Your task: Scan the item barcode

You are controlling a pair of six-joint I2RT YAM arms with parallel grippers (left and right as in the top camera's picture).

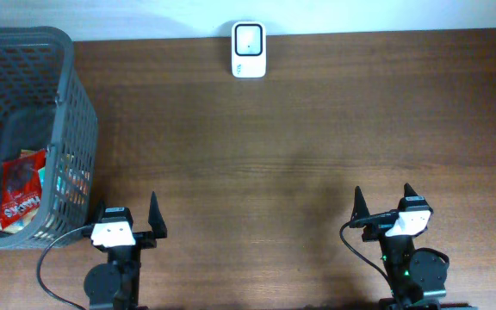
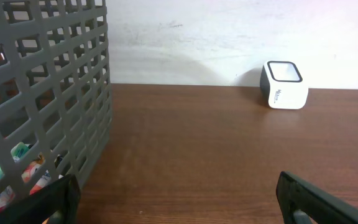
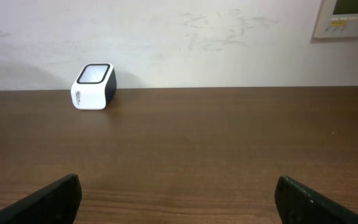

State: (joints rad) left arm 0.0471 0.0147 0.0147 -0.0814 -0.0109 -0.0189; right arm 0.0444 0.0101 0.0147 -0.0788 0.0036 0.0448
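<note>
Two arms sit at the near edge of the brown table (image 1: 274, 146), well apart from each other, and neither holds anything. The left gripper (image 1: 126, 213) has its jaws spread wide and stands just beside the near corner of the grey mesh basket (image 1: 77, 112). The right gripper (image 1: 384, 196) is spread just as wide over bare wood. The basket fills the table's left end. Inside it lies a red snack packet (image 1: 20, 196), and what looks like a second packet in green and white print (image 2: 18, 152) shows through the mesh, though the grid hides too much to be sure. The white barcode scanner (image 1: 249, 50) stands at the far edge against the wall, its pale window turned upward, well apart from both grippers and from the basket. A pale wall panel (image 3: 350, 18) shows at the upper right of the right wrist view.
</note>
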